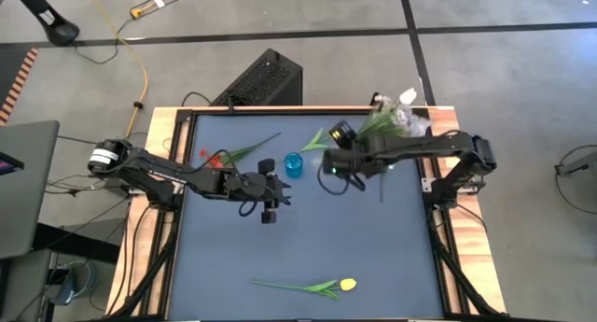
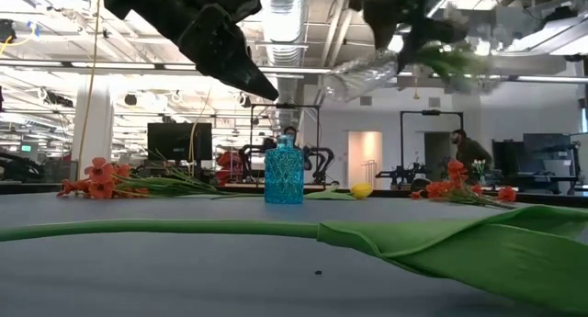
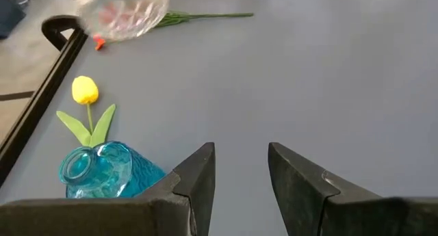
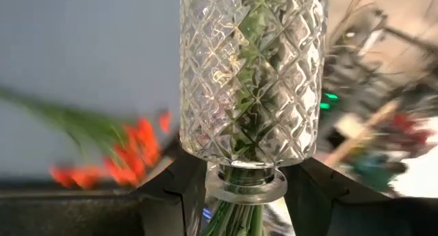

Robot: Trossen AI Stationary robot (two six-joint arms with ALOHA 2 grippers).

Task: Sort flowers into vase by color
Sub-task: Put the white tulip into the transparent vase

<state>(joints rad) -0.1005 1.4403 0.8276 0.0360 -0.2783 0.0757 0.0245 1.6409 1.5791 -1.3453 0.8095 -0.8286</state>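
My right gripper (image 1: pixel 333 165) is over the table's far middle, shut on a clear cut-glass vase (image 4: pixel 250 79) that holds green stems and white blossoms (image 1: pixel 396 112). My left gripper (image 3: pixel 241 154) is open and hovers above bare table, just on the near side of a small blue glass vase (image 1: pixel 294 165) that stands upright. A yellow tulip (image 3: pixel 85 90) lies flat beside the blue vase. Red blossom clusters (image 1: pixel 217 159) lie on the table's far left. A second yellow tulip (image 1: pixel 347 285) lies by the near edge. My right gripper pinches the clear vase's narrow neck (image 4: pixel 246 182) between its two fingers (image 4: pixel 183 188), one on each side. The vase is lifted clear, high over the table and tilted (image 2: pixel 367 73). Its base points away from the wrist. The stems stick out of its mouth, back past the fingers.
More red flowers (image 2: pixel 459 190) lie at the table's far right. A raised black rim (image 1: pixel 168 126) borders the mat. A black box (image 1: pixel 266 79) and cables sit beyond the far edge. Bare dark mat (image 1: pixel 373 247) fills the middle and near right.
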